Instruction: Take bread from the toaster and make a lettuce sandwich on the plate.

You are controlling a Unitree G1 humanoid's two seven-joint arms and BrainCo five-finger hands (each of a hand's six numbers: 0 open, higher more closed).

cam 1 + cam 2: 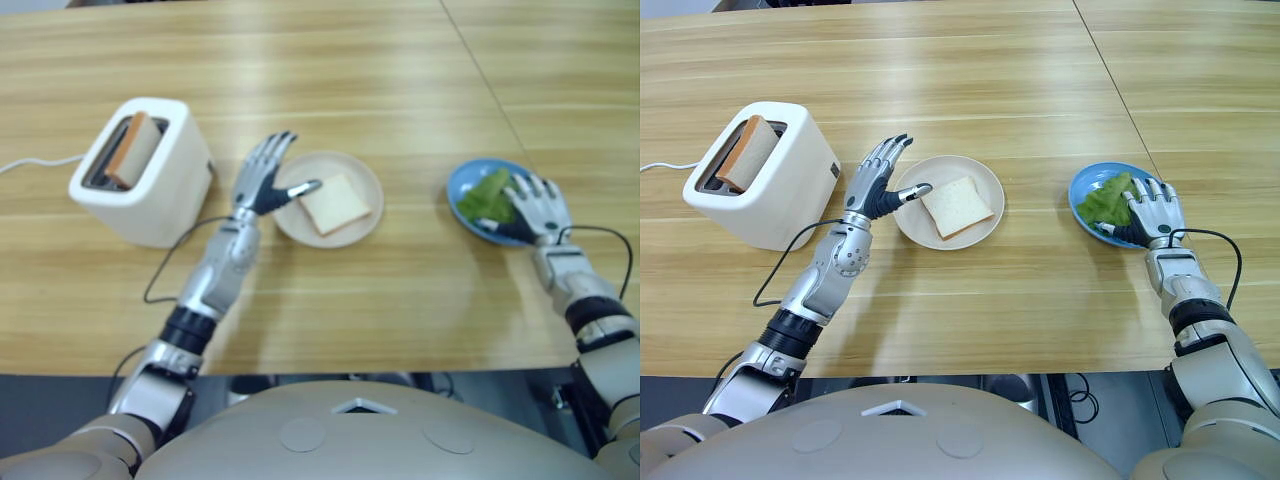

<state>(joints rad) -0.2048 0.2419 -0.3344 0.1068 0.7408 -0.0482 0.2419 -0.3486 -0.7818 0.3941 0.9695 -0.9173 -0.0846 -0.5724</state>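
Left eye view: a white toaster (145, 185) is noted at the table's left, with one browned bread slice (135, 148) standing in its slot, top edge protruding. To its right lies a tan plate (290, 225) on which a second, pale slice (335, 204) is laid flat, slightly right of centre. The left hand (262, 180) is held between toaster and plate with the fingers spread apart and nothing grasped; the thumb is extended over the plate's left rim, its tip just beside the pale slice's corner, and contact cannot be judged. Right eye view: a blue dish (1083, 185) is recorded well to the right of the tan plate, with green lettuce (1106, 200) piled in it. The right hand (1152, 212) is laid on the lettuce at the dish's right side; whether it is closed on the leaves cannot be told. A black cable (1220, 245) is looped beside that wrist on the wooden table (990, 80).
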